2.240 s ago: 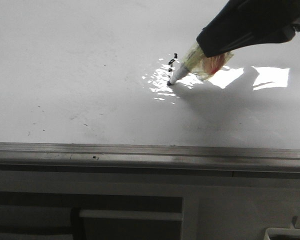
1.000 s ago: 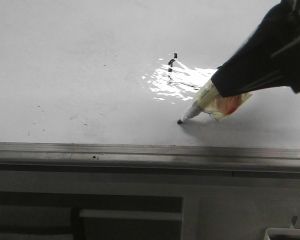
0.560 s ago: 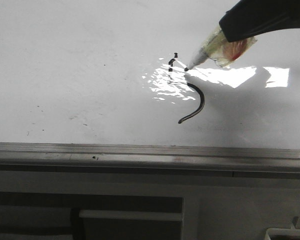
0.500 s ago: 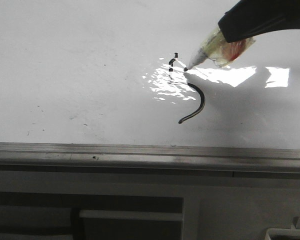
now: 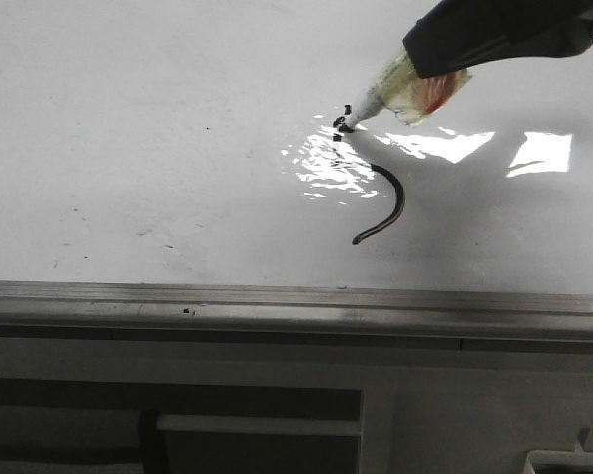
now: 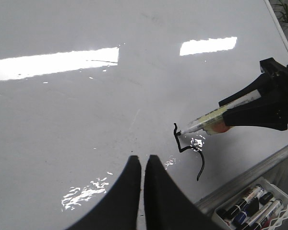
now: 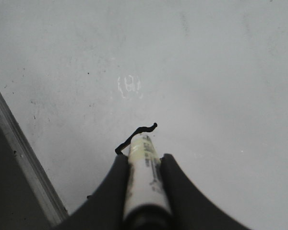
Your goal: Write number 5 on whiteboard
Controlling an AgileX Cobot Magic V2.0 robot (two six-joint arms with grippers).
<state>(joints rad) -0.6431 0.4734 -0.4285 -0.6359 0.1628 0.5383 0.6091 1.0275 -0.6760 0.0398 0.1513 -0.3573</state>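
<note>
The whiteboard [image 5: 158, 118] is glossy white with glare. A black line, the partly drawn number 5 [image 5: 390, 202], has a short upright stroke and a hooked tail; it shows in the left wrist view [image 6: 192, 151] and partly in the right wrist view [image 7: 137, 134]. My right gripper [image 5: 420, 84] is shut on a marker [image 5: 371, 102] whose tip touches the top of the upright stroke. The marker also shows in the right wrist view [image 7: 144, 172] and in the left wrist view [image 6: 216, 117]. My left gripper [image 6: 143, 165] is shut and empty, hovering over bare board beside the drawing.
The grey metal frame [image 5: 296, 306] runs along the board's near edge. A tray of spare markers [image 6: 252, 208] sits past the frame. Small black specks [image 5: 79, 212] dot the board.
The right gripper drew the curved tail down toward the frame, then lifted and moved the marker tip back up and left to the top of the upright stroke.
</note>
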